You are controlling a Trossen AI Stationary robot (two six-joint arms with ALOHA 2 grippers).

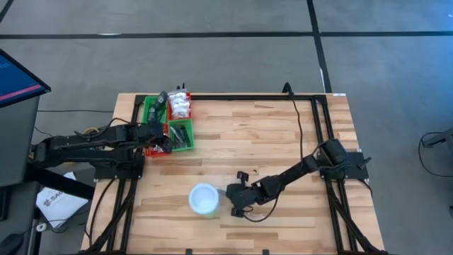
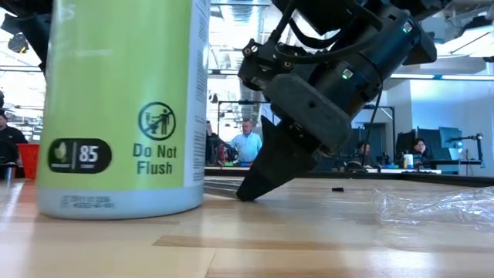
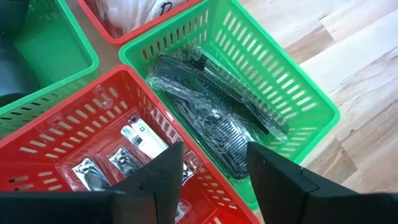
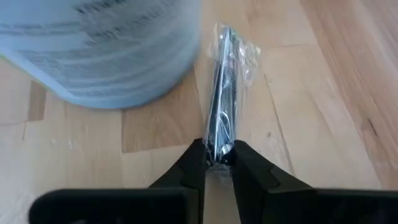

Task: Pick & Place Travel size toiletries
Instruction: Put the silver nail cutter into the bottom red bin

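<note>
- Black and slim in its clear wrapper, the comb (image 4: 222, 93) lies on the table just beside the white tub (image 1: 204, 199), its long axis pointing straight away from our right gripper (image 4: 217, 163).
- We pinch its near end between the fingers.
- Our left gripper (image 3: 211, 177) hangs spread over the baskets (image 3: 283, 93).

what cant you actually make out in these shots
- Wrapped dark stick in the right gripper: the right wrist view shows it pinched at one end, but wrapper glare hides what it is.
- White tub: the low view cuts off its top, and the right wrist view blurs its print.
- Red basket contents: the left gripper covers part of them in the left wrist view.
- Top red basket: cut by the frame edge.
</note>
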